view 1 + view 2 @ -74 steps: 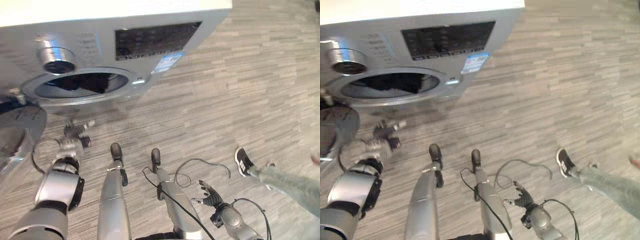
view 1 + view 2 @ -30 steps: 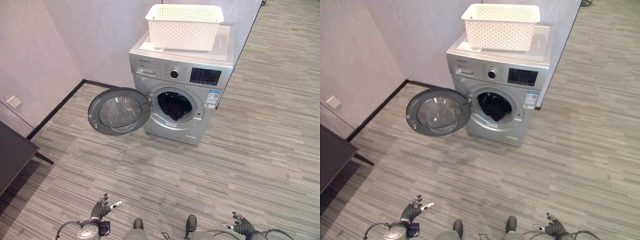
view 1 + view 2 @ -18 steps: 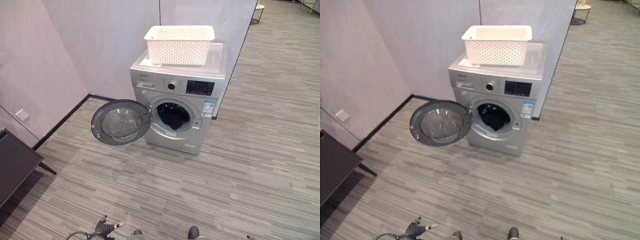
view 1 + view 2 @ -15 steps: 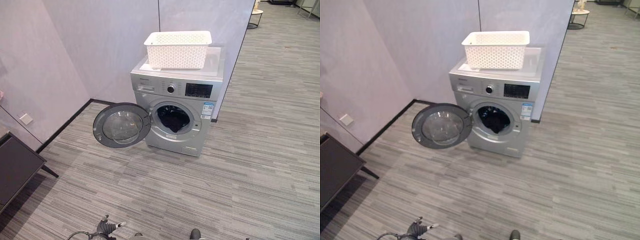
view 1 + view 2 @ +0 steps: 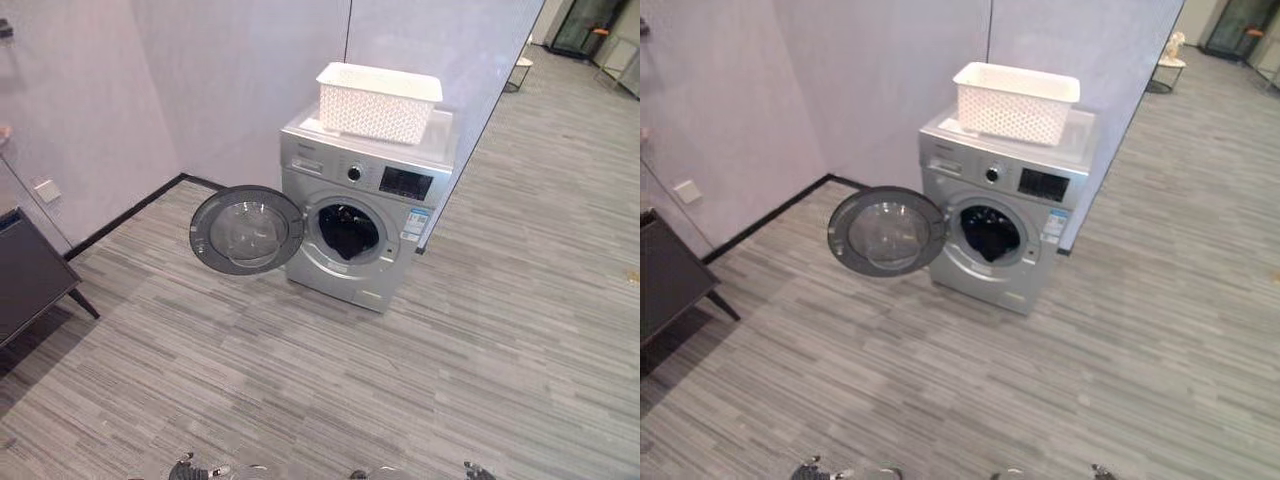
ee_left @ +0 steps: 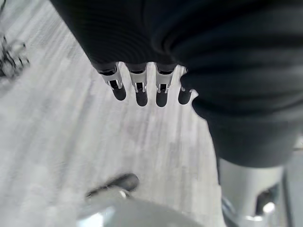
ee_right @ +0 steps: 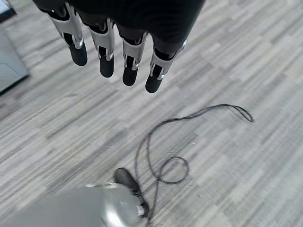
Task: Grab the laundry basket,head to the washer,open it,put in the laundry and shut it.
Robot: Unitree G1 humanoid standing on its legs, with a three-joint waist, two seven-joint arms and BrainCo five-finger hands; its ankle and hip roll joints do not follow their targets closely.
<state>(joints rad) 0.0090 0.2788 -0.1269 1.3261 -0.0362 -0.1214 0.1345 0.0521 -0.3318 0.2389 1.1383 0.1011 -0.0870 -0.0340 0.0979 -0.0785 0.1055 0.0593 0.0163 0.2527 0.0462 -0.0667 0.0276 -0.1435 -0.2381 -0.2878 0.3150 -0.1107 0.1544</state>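
The silver washer [image 5: 366,215] stands against the far wall. Its round door [image 5: 248,230] is swung wide open to its left. Dark laundry [image 5: 348,232] lies inside the drum. A white lattice laundry basket [image 5: 380,100] sits on top of the washer. My left hand [image 5: 185,467] and right hand [image 5: 477,470] hang low at the view's bottom edge, far from the washer. In the wrist views the left hand's fingers [image 6: 137,92] and the right hand's fingers [image 7: 105,54] point straight down over bare floor and hold nothing.
A dark low table [image 5: 25,280] stands at the left by the wall, under a wall socket [image 5: 42,190]. Striped grey flooring [image 5: 400,380] stretches between me and the washer. A small side table [image 5: 1170,48] stands far back on the right.
The camera has moved: the washer was close under me 2.5 s ago and now stands some metres off. Both hands have slipped to the bottom edge. The door has stayed open.
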